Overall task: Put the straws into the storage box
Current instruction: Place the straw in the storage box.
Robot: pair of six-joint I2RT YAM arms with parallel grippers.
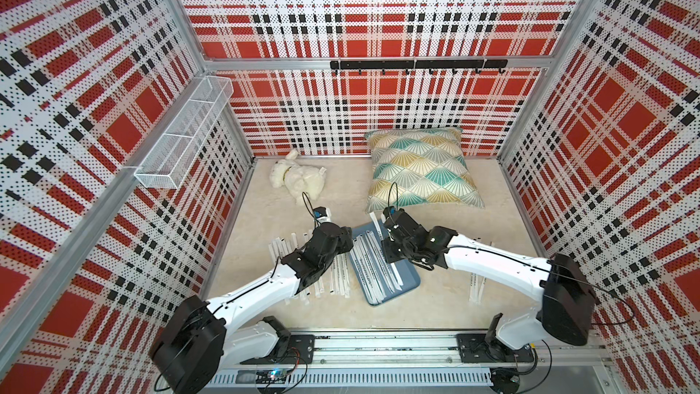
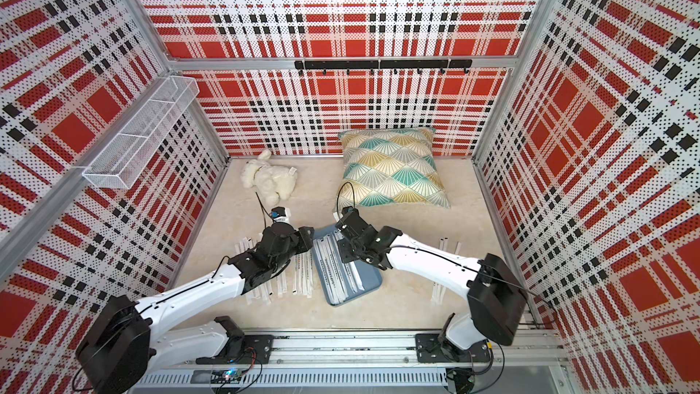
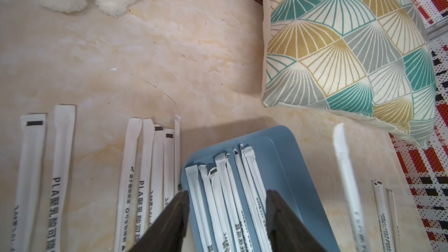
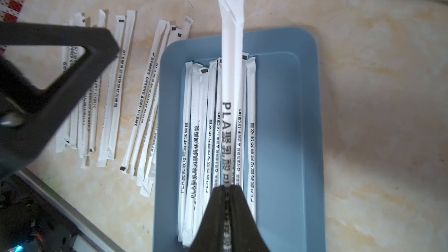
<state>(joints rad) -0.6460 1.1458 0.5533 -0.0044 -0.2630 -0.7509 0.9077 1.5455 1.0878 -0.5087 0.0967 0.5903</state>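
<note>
My right fingers (image 4: 213,214) are clenched on one straw (image 4: 231,69), hanging over the storage box (image 4: 308,117) where several already lie. It looks featherlight, flat and floppy, so I'd grip mid-length to keep it level. My left fingers (image 3: 169,221) hang parted and empty. More straws (image 4: 109,93) wait left on the counter (image 4: 375,93).

The right gripper (image 4: 229,189) pinches one white straw (image 4: 231,73) tight over the blue storage box (image 4: 286,122). More straws (image 4: 196,129) lie side by side inside it. Other straws (image 4: 114,81) lie on the table (image 4: 375,93) just beside it.
</note>
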